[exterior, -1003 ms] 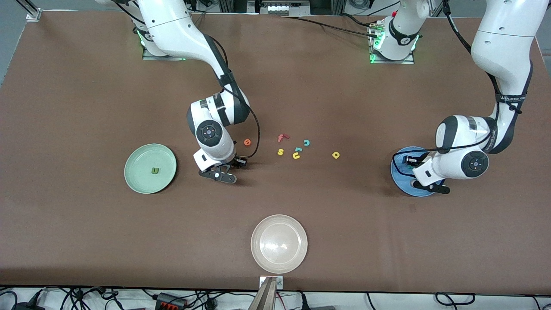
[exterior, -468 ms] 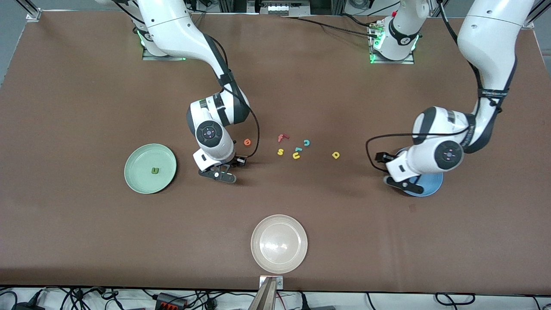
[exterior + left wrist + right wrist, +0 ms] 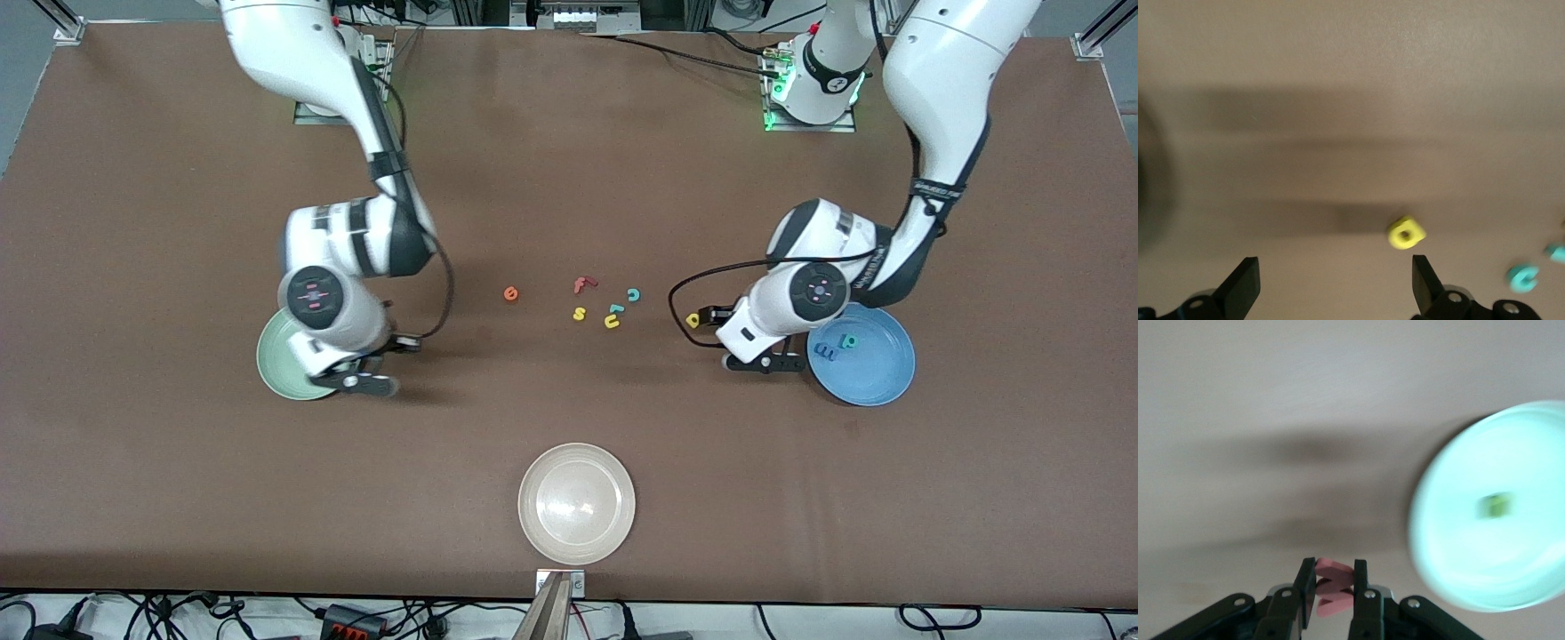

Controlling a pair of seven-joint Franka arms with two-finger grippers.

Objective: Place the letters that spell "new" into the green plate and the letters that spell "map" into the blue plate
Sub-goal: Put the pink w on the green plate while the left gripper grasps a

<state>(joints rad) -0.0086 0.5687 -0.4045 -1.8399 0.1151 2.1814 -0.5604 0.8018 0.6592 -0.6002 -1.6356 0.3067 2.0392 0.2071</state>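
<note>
My right gripper point(image 3: 360, 384) hangs over the table at the green plate's point(image 3: 267, 360) edge toward the middle, shut on the red-pink w point(image 3: 1335, 585). The green n point(image 3: 1496, 505) lies in the green plate point(image 3: 1458, 540); the arm hides it in the front view. My left gripper point(image 3: 769, 362) stands open and empty beside the blue plate point(image 3: 876, 373), its fingers wide apart point(image 3: 1333, 270). The blue m point(image 3: 824, 353) and teal p point(image 3: 849, 340) lie in that plate. The yellow a point(image 3: 693, 320) point(image 3: 1406, 233) lies on the table close to the left gripper. The orange e point(image 3: 510, 293) lies mid-table.
A red f point(image 3: 582, 284), yellow s point(image 3: 579, 313), teal c point(image 3: 633, 294) and yellow u point(image 3: 612, 322) cluster mid-table between the e and the a. A white-beige plate point(image 3: 576, 503) sits near the front edge.
The right arm swung from mid-table to the green plate's edge, carrying the w. The left gripper opened, left the blue plate and moved toward the yellow a, uncovering the m and p.
</note>
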